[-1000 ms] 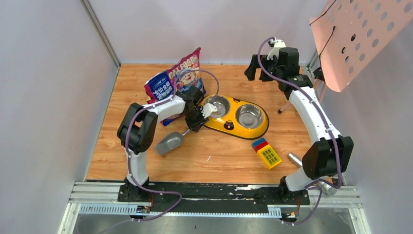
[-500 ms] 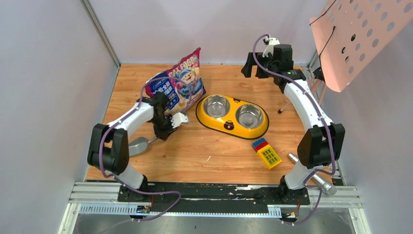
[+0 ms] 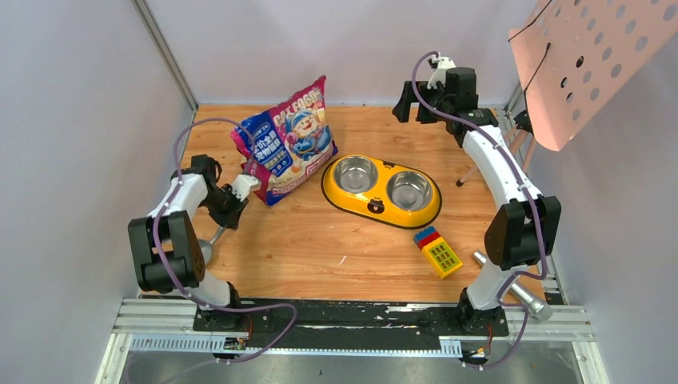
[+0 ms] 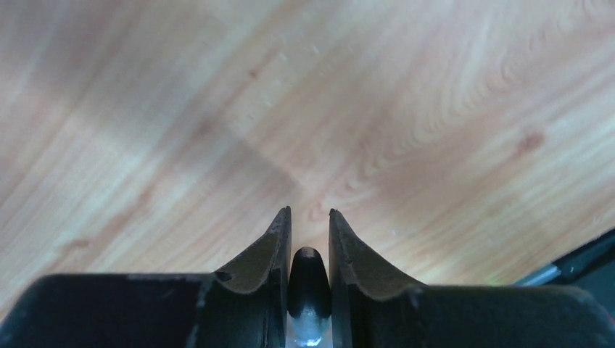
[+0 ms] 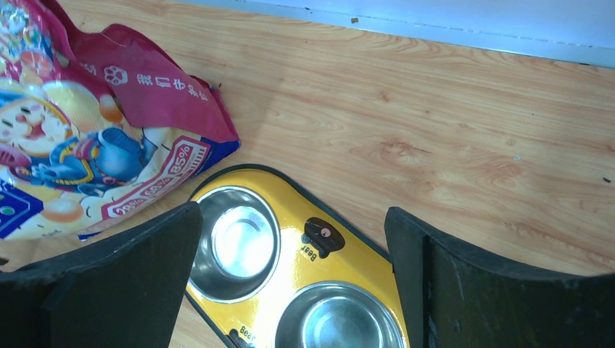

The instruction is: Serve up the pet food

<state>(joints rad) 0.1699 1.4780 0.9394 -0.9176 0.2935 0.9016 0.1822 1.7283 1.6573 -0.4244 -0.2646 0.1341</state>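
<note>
Pinching the scoop [image 4: 309, 275] by its dark handle tip between nearly closed fingers, the left gripper [image 4: 310, 212] sits low over the wood at the left side of the table [image 3: 320, 248], just beside the lower corner of the bag [image 3: 286, 144]. The pet food itself is out of sight; its bag leans upright at the back left, close beside the yellow feeder [image 3: 382, 210]. The right gripper [image 5: 291, 210] hangs spread wide above the table's back edge, looking down on bag and feeder.

Yellow feeder [image 3: 376, 207], blue-and-magenta bag [image 3: 286, 142]
</note>
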